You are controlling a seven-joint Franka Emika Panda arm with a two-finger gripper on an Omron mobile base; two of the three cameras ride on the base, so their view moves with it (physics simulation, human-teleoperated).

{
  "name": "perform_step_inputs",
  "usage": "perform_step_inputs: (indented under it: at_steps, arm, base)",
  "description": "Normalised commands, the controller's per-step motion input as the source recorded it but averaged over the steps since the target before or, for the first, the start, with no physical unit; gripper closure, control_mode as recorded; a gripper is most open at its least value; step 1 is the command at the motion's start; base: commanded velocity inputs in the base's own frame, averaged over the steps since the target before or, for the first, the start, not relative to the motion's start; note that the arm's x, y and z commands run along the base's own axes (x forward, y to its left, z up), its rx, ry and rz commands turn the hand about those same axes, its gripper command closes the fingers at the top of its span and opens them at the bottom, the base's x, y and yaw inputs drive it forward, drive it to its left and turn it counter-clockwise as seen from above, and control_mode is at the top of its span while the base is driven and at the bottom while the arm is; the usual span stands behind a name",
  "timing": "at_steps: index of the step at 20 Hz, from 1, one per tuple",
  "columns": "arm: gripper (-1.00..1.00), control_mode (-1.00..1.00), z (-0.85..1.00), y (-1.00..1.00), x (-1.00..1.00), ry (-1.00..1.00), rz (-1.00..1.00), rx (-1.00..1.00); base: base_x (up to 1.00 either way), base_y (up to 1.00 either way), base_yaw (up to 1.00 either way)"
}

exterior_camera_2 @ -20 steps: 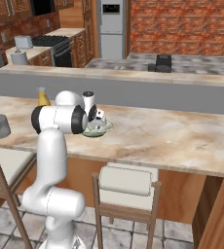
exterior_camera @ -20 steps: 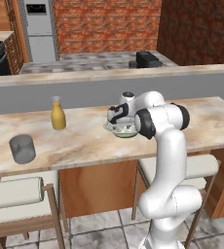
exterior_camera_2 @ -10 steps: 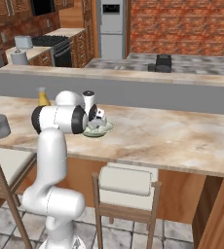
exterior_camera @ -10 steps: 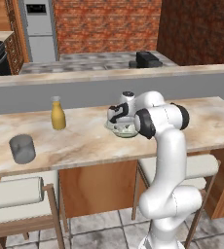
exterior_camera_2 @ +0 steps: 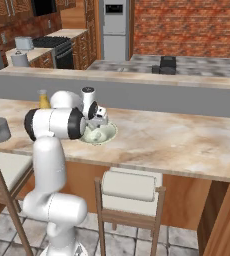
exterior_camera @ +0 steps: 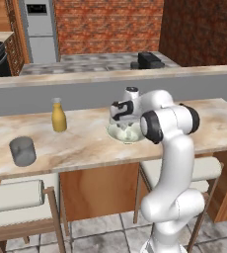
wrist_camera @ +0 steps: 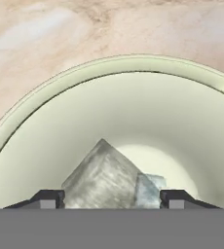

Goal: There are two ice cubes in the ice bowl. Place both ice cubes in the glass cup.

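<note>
wide shallow round bowl: pale greenish-white, darker rim
translucent ice cube: whitish-grey
stone counter: beige marbled

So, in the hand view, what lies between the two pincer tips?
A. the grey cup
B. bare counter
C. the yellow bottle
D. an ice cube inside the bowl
D: in the hand view the pincer is down inside the ice bowl, and an ice cube sits between its two dark tips, with a second cube partly hidden behind it.
</note>
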Motion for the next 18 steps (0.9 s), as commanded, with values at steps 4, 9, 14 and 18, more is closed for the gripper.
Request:
perform_step_inputs:
  at_steps: [4, 9, 14, 18]
  arm:
    - [1.00, -1.00, 1.00, 0.00, -0.66, 0.00, 0.00, 0.02]
    - [1.00, -1.00, 1.00, -0.02, -0.84, 0.01, 0.00, 0.01]
    - [1.00, -1.00, 0.84, -0.01, -0.77, 0.17, 0.00, 0.00]
    - [1.00, -1.00, 0.49, -0.06, -0.94, 0.19, -0.02, 0.00]
  base:
    - [0.00, 0.00, 0.00]
    - [0.00, 0.00, 0.00]
    - [0.00, 0.00, 0.00]
    - [0.00, 0.00, 0.00]
